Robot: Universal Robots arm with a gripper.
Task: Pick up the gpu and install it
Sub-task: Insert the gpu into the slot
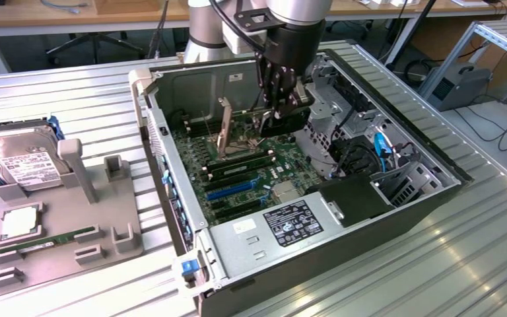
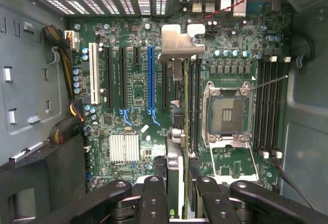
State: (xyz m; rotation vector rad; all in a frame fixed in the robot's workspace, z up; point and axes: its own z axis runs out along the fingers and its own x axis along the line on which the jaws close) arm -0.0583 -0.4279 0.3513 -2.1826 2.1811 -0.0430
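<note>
Gpu [image 2: 179, 106] edge-on, clamped between claw [image 2: 177, 190] fingers, half-spread, above motherboard [image 2: 133, 88] in case [image 1: 342, 218].

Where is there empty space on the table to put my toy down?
Bare ribbed table lies at the exterior view's right of the computer case, and behind the grey parts holder. Inside the case it's crowded: the gripper holds the gpu.
</note>
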